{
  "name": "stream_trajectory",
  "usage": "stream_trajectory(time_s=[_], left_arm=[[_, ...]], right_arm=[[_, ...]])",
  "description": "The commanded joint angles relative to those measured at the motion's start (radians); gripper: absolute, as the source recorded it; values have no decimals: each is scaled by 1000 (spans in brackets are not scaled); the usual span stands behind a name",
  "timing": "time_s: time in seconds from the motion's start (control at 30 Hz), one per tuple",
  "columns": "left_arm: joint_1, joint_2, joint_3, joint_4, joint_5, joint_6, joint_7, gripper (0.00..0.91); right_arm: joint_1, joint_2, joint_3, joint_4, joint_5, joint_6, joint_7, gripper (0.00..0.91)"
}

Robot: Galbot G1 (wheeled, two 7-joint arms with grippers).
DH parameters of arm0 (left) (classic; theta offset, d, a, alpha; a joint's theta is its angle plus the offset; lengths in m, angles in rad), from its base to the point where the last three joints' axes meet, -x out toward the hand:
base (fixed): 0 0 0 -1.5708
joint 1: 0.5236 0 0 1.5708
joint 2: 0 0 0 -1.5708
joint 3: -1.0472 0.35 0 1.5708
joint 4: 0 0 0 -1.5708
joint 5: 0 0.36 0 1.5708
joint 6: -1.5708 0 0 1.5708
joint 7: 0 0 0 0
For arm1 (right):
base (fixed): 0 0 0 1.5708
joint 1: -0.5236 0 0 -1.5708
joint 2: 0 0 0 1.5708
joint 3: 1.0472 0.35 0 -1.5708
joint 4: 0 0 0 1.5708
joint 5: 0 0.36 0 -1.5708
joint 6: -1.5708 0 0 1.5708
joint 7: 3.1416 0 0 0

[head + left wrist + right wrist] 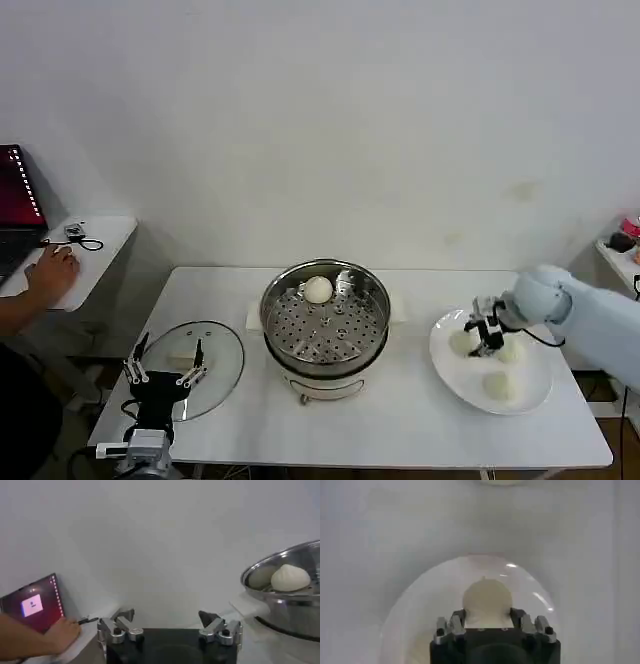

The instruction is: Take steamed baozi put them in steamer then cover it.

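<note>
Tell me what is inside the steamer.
One steamed baozi sits on the steamer's perforated floor, near the far wall. The rest of the floor is bare; below the perforations is hidden.

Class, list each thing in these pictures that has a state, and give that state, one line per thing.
steamer: uncovered, one baozi inside.
baozi in the steamer: resting on the perforated floor, toward the back.
cover: off the steamer, lying flat on the table.
plate: holds two baozi; whether a third, between the right gripper's fingers, still rests on it is unclear.
right gripper: fingers either side of a baozi at the plate; grip unclear.
left gripper: open, above the cover.
</note>
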Motion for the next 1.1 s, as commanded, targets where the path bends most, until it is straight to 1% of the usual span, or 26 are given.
stream_trajectory(time_s=[0.03,0.1,0.13,0.2,0.27,0.3,0.37,0.4,0.47,0.5,0.6,0.67,0.77,0.8,0.87,0.9,0.93,1.1], left_arm=[[-3,4,0,4,-1,-2,0,907],[-6,5,-1,4,-1,-2,0,907],[-8,6,-2,4,-2,-2,-1,907],[-14,6,-6,3,-3,-3,-1,907],[-20,5,-12,2,0,-3,-2,907],[-24,7,-17,-1,3,-4,-2,907],[-26,10,-21,-9,2,-4,-2,907],[-27,12,-26,-14,2,-4,-2,907],[-27,12,-30,-22,3,-3,-2,907],[-26,13,-32,-24,3,-3,-2,907],[-26,8,-36,-31,4,-3,-3,907],[-25,4,-40,-35,4,-3,-3,907],[-22,1,-45,-39,4,-3,-3,907],[-21,0,-46,-40,4,-4,-3,907],[-18,0,-50,-43,2,-5,-3,907],[-17,-1,-51,-43,2,-6,-3,907],[-16,0,-52,-43,2,-7,-3,907],[-16,1,-54,-43,3,-8,-3,907]], right_arm=[[313,24,-87,38,133,-18,2,635],[416,77,-172,65,177,-40,17,635],[440,99,-188,76,200,-51,21,635],[492,186,-248,120,273,-98,41,635],[497,236,-259,140,305,-121,52,635],[488,286,-266,155,334,-148,67,635],[473,336,-272,158,359,-171,83,645],[463,385,-277,153,386,-188,100,645],[449,437,-285,133,405,-206,114,645],[436,499,-291,113,430,-218,137,645],[409,607,-311,48,477,-251,165,645],[382,672,-314,-1,509,-283,197,645],[344,733,-325,-63,532,-304,218,645],[331,745,-324,-77,547,-324,229,645],[304,768,-321,-108,562,-334,232,645],[295,776,-320,-119,562,-338,235,645],[283,788,-319,-138,542,-341,236,645],[253,825,-319,-193,527,-344,238,645]])
